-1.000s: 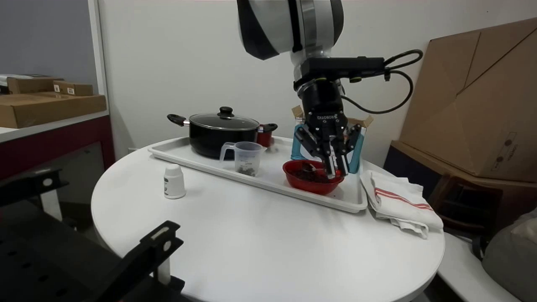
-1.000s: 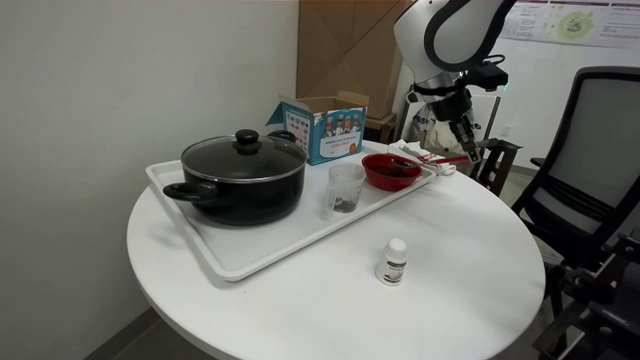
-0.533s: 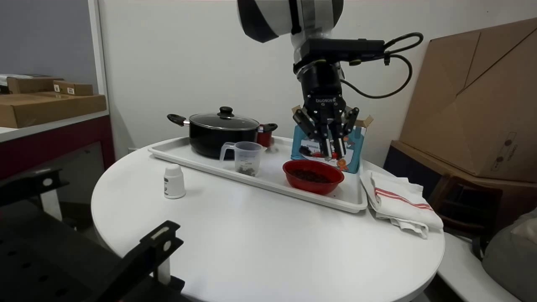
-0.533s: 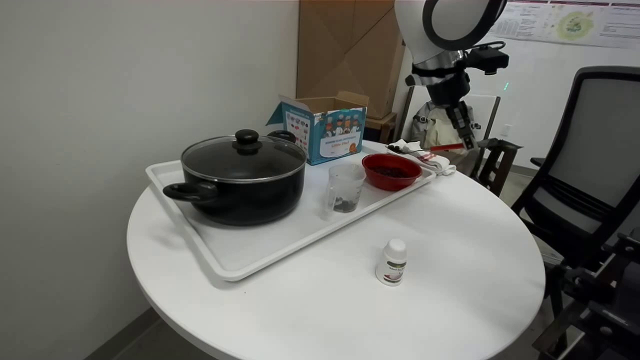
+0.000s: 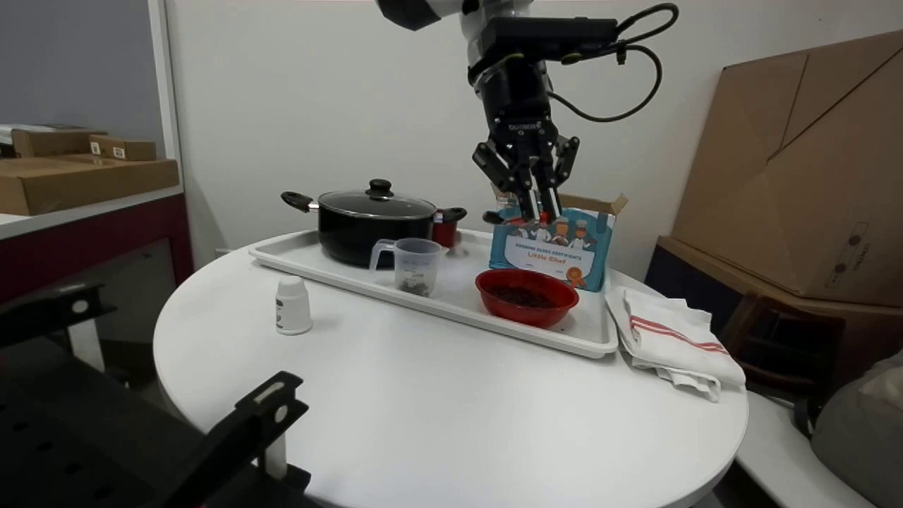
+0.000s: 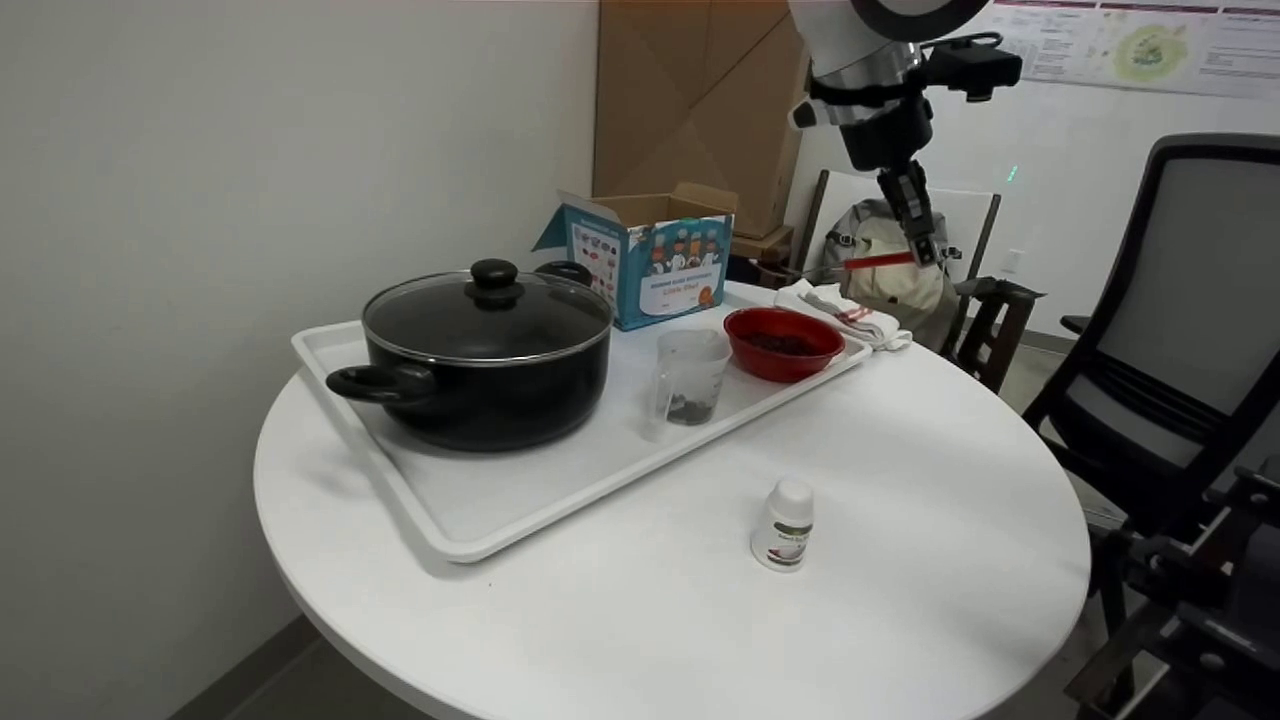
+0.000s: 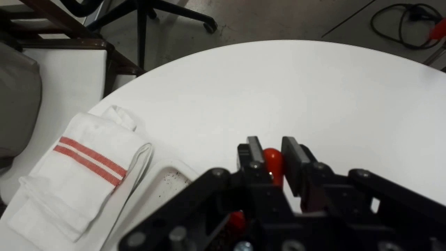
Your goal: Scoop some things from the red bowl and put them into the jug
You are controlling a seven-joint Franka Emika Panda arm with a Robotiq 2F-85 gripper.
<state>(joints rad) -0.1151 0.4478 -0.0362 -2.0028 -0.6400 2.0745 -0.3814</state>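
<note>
My gripper is shut on the red handle of a spoon, whose handle end also shows between the fingers in the wrist view. The spoon is held about level, in the air above and behind the red bowl in an exterior view. Its head looks dark; how much lies in it is too small to tell. The red bowl holds dark bits and stands at the tray's end, in both exterior views. The transparent jug stands beside it, upright, with some dark bits at its bottom.
A white tray carries the bowl, the jug and a black lidded pot. A blue-and-white printed box stands behind the bowl. A small white bottle stands on the round table. A folded towel lies beside the tray.
My gripper has risen and lifted the spoon out of the red bowl. In an exterior view it has also shifted left, towards the jug. The bowl and jug have not moved.
</note>
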